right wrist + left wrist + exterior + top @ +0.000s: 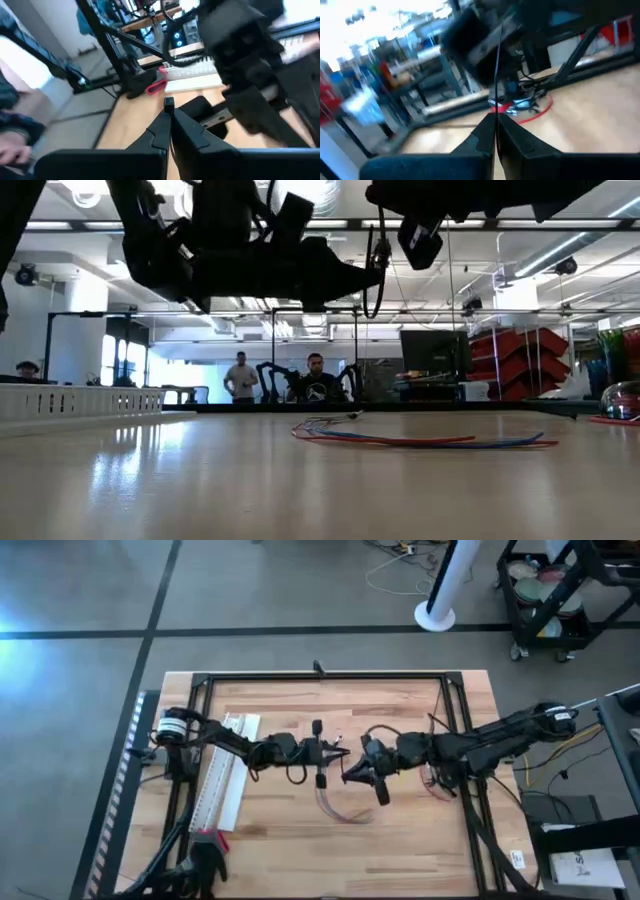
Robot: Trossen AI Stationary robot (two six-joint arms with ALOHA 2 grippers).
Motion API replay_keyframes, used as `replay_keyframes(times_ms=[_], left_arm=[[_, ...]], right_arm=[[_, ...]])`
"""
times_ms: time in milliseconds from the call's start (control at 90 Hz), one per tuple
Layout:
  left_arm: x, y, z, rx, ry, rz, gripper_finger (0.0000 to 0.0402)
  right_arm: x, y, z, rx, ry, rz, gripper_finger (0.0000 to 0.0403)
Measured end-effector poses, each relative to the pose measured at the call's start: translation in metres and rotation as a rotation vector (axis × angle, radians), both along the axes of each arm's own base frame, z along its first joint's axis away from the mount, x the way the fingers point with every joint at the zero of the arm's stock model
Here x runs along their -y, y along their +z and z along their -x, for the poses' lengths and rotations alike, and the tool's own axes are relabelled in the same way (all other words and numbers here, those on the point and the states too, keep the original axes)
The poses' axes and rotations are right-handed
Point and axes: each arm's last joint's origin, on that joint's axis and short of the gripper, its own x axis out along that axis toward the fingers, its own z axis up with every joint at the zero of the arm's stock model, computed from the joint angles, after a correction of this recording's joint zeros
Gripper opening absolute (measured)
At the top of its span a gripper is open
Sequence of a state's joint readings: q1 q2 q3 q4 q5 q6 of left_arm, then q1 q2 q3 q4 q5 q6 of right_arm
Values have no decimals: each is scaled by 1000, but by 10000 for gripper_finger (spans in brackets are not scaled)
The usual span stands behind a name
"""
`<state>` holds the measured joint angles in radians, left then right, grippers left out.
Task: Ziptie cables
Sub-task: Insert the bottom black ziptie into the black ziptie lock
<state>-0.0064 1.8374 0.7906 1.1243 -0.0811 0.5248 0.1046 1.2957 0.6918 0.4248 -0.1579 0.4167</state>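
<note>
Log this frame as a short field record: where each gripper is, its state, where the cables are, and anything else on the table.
left gripper: mid-table, raised, fingers shut on a thin black ziptie
right gripper: mid-table, raised, facing the left one, fingers shut on the ziptie's other end
cables: lying loose on the table, in a curve just in front of the grippers, not held
white slotted strip: along the table's left side
task state: cables not yet tied
</note>
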Motion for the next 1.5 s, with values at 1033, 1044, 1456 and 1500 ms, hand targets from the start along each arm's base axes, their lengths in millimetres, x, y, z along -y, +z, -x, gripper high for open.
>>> replay_keyframes(times_ms=[1033,1044,1456,1500], left_arm=[[12,30,10,-10,119,-631,0],[12,30,10,-10,119,-632,0],[13,31,10,-7,122,-660,0],[13,33,9,-2,124,-659,0]], right_arm=[[-1,4,0,4,55,-123,0],[-1,4,0,4,55,-123,0],[4,4,-1,26,40,-76,0],[6,4,-1,28,36,-71,0]])
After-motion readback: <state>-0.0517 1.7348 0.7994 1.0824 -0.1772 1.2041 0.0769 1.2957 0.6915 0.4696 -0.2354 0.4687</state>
